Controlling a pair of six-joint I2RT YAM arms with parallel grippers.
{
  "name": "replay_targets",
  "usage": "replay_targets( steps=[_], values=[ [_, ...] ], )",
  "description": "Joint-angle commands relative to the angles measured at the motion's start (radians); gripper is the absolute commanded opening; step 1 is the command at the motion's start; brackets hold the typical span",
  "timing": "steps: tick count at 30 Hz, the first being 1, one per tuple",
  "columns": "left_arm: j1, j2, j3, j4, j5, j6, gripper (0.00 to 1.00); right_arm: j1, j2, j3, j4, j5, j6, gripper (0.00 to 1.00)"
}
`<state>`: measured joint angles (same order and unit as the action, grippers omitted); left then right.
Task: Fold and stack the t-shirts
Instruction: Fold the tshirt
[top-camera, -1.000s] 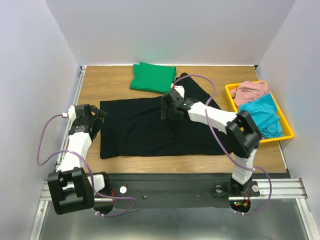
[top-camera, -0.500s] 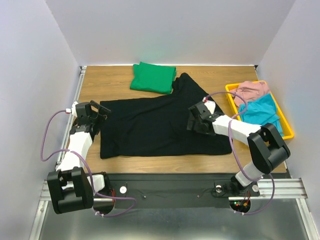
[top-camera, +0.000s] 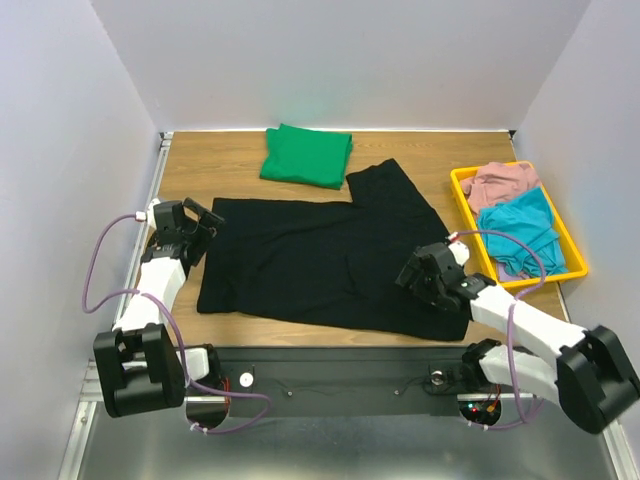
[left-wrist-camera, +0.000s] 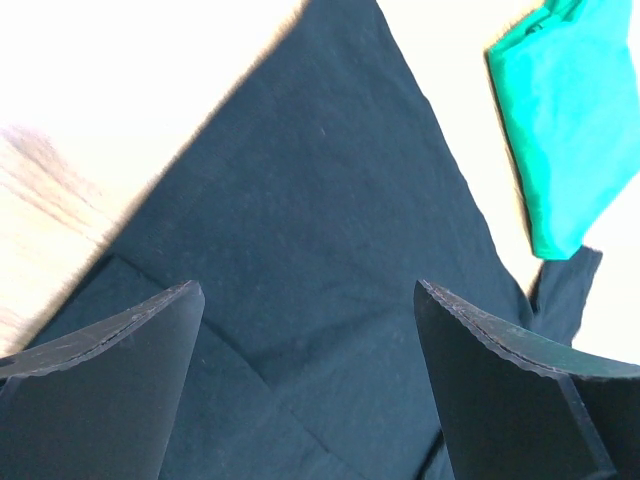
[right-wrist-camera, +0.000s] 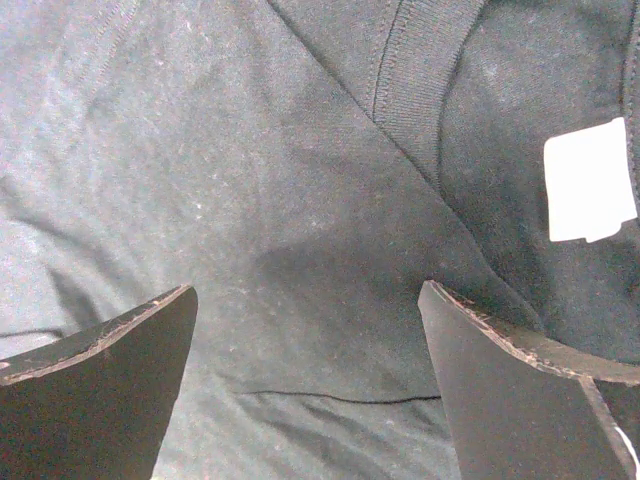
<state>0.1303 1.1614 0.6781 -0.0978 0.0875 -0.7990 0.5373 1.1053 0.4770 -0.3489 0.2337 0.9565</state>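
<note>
Right wrist: ribbed collar (right-wrist-camera: 402, 88), square tag (right-wrist-camera: 590, 180) on black t-shirt (right-wrist-camera: 200, 180); left end effector (left-wrist-camera: 308, 292), right end effector (right-wrist-camera: 308, 292) released.

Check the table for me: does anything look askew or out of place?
The black shirt lies askew: its near edge slants, and one flap juts back beside the folded green shirt. Nothing looks spilled or torn.

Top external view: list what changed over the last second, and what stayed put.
The right gripper drew back from the middle of the black t-shirt to its near right corner, open and empty; that corner now lies nearer the arms. The left gripper, open, edged slightly away. The green t-shirt and yellow bin stayed.
</note>
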Motion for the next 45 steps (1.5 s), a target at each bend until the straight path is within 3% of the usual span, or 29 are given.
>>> replay_targets(
  steps=[1, 5, 10, 17, 23, 28, 45],
  values=[
    [-0.004, 0.052, 0.081, 0.001, -0.028, 0.047, 0.98, 0.006, -0.091, -0.087, -0.223, -0.108, 0.162, 1.0],
    [-0.004, 0.139, 0.156, -0.014, -0.022, 0.09, 0.98, 0.006, -0.147, -0.061, -0.254, -0.102, 0.139, 1.0],
    [-0.004, 0.334, 0.352, -0.036, 0.0, 0.184, 0.98, 0.004, -0.081, 0.167, -0.257, 0.016, -0.011, 1.0],
    [-0.018, 0.659, 0.691, -0.166, -0.006, 0.265, 0.95, -0.006, 0.232, 0.579, -0.246, 0.291, -0.123, 1.0],
    [-0.067, 0.875, 0.937, -0.278, -0.141, 0.296, 0.85, -0.092, 0.563, 0.879, -0.211, 0.266, -0.271, 1.0],
    [-0.107, 1.026, 1.107, -0.393, -0.21, 0.297, 0.68, -0.135, 0.755, 1.084, -0.194, 0.242, -0.344, 1.0],
    [-0.164, 1.046, 0.992, -0.436, -0.354, 0.276, 0.52, -0.249, 1.091, 1.491, -0.191, 0.173, -0.456, 1.0]
  ],
)
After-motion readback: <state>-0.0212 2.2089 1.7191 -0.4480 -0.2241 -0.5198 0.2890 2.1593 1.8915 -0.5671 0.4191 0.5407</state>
